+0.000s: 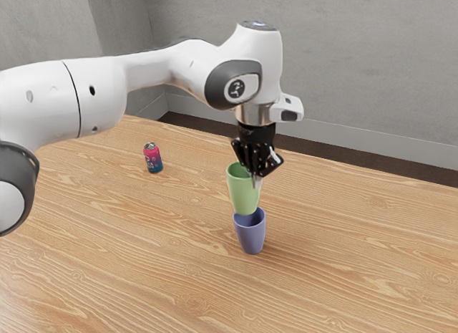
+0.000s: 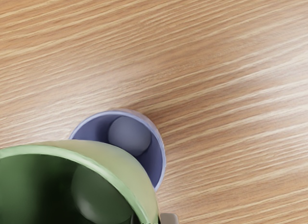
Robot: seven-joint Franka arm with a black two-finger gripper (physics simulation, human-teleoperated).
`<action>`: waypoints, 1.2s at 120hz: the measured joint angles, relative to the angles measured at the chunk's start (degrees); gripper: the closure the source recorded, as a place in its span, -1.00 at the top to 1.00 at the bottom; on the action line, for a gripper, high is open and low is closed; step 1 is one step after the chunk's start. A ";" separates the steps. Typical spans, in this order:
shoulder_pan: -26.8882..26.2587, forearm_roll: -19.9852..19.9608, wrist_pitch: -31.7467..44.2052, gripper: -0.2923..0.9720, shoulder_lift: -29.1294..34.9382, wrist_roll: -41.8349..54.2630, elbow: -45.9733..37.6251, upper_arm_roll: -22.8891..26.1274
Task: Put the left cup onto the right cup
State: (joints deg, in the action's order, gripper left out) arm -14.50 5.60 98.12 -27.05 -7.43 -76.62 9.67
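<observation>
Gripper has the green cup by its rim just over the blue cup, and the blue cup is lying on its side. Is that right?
No, the blue cup stands upright on the table, mouth up; the wrist view looks down into it. The rest holds: the gripper has the green cup by its rim just over it.

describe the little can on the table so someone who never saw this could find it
On the light wooden table, look to the exterior view's left of the pale green plastic cup and the blue-purple plastic cup below it. The small drink can stands there, apart from both. Unlike the plain open cups, it is a closed cylinder, pink and blue.
</observation>
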 joint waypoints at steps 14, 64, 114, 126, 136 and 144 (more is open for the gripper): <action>0.01 0.35 -0.04 -0.71 -2.43 -0.19 1.88 0.00; 0.34 0.95 -0.05 -0.70 -6.47 -0.69 4.45 0.60; 0.60 0.72 -4.55 0.20 -6.21 -3.37 7.24 2.05; 0.68 0.77 -6.08 0.33 -4.08 -4.15 7.37 1.92; 0.70 0.79 -6.91 0.40 -1.60 -4.63 6.94 1.39; 0.70 0.82 -7.33 0.43 1.38 -4.92 5.32 0.99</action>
State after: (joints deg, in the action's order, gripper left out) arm -13.79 6.42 90.80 -25.68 -12.35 -71.30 10.66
